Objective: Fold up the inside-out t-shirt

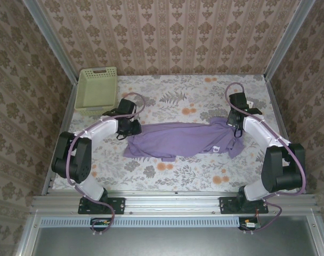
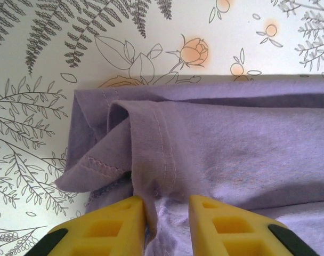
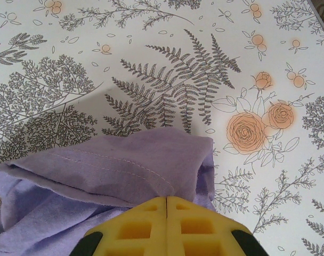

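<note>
Where the floral tablecloth (image 1: 172, 176) covers the work surface, the inside-out t-shirt (image 1: 178, 141) lies stretched left to right across the middle of it, between my two arms, with its bulk bunched into long folds. The pale green basket (image 1: 95, 88) stands at the far left corner of the cloth, well apart from the shirt. My left arm (image 1: 84, 144) reaches in from the near left, and my left gripper (image 2: 166, 213) sits at the shirt's left end; the yellow fingers (image 2: 111, 226) stand slightly apart with a stitched fold of purple fabric running between them, so this gripper is closing on the shirt with a narrow gap remaining. My right arm (image 1: 271, 154) reaches in from the near right, and my right gripper (image 3: 166, 205) sits at the shirt's far right end; its fingers (image 3: 135, 226) are pressed fully together, and a hemmed edge of the shirt drapes off their tips and lifts clear of the cloth there, so this gripper is clenched on the fabric. A small white tag (image 1: 217, 148) lies on the shirt toward its right side, near the near edge.
</note>
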